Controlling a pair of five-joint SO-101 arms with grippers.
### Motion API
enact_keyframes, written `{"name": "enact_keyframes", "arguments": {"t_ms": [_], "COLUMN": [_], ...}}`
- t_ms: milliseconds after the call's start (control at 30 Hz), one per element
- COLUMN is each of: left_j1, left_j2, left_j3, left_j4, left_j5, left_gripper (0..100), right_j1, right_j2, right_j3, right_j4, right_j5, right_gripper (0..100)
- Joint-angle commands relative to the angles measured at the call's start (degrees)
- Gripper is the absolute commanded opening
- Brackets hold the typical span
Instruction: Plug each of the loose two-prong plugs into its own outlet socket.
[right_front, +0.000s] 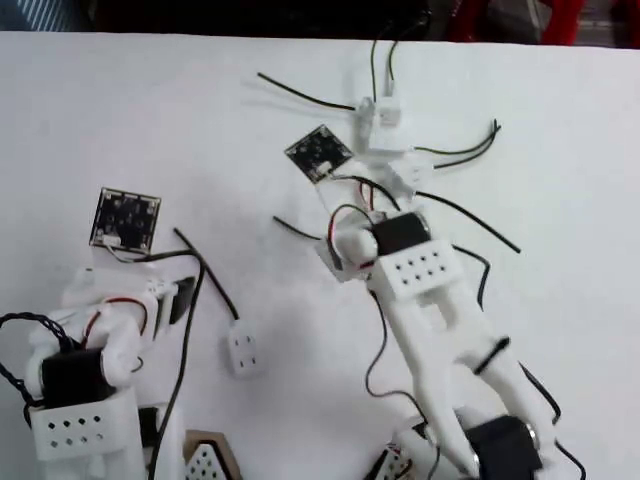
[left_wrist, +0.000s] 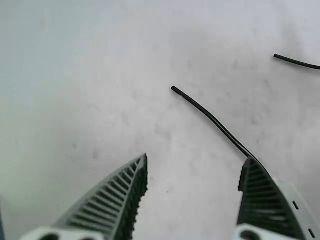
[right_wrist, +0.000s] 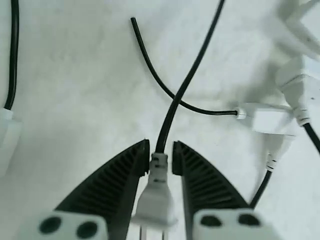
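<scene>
Right gripper first: it's clamped on a white two-prong plug. The ribbed fingers pinch the plug from both sides. Its prongs point back toward the wrist, and its black cord runs out ahead between the fingertips. That cord crosses a thinner black cable lying on the table. The thin cable leads to a second white plug, which lies flat beyond the gripper.

From above, I see the right arm stretched from the near edge out to the middle of the white table, a little right of centre. So the held plug sits mid-table, just on the near side of the cluster of white plugs and sockets at the far centre. Cords fan out from that cluster to both sides.

Now the left gripper: the jaws are spread wide with nothing between them, hanging over bare tabletop. A loose black cable end lies ahead of it, and the cable runs in close beside one fingertip.

The left arm is tucked at the near left corner. Just to its right, a white socket block lies flat on the table, holes facing up, apart from both grippers. Its own black cord runs away far-left toward the left arm's front end. That block is well apart from the far cluster.
</scene>
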Motion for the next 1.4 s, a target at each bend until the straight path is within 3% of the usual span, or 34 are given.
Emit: {"name": "enact_keyframes", "arguments": {"t_ms": [0,333,567,767,1133,1367], "left_j1": [0.8,0.8,0.8,0.8,0.8,0.8], "left_j2": [-1.4,-1.4,-1.4,-1.4,-1.4,-1.4], "left_j3": [-0.2,0.1,0.4,0.4,0.4,0.4], "left_j4": [-1.1,-1.3,-1.3,-1.3,-1.3,-1.2], "left_j5": [0.6,0.6,0.6,0.6,0.6,0.6], "left_gripper": [29,29,29,29,29,29], "right_j1": [0.2,2.0,3.6,5.5,8.9,9.5], "right_j2": [4.4,3.7,12.7,19.7,24.9,24.7], "right_j3": [-1.1,-3.2,-1.4,-1.4,-1.4,-1.7], "right_j4": [-1.3,9.5,8.7,5.1,3.1,-0.3], "right_j5": [0.7,0.8,1.2,5.9,6.1,6.1], "right_gripper": [14.1,14.4,14.4,14.4,14.1,1.5]}}
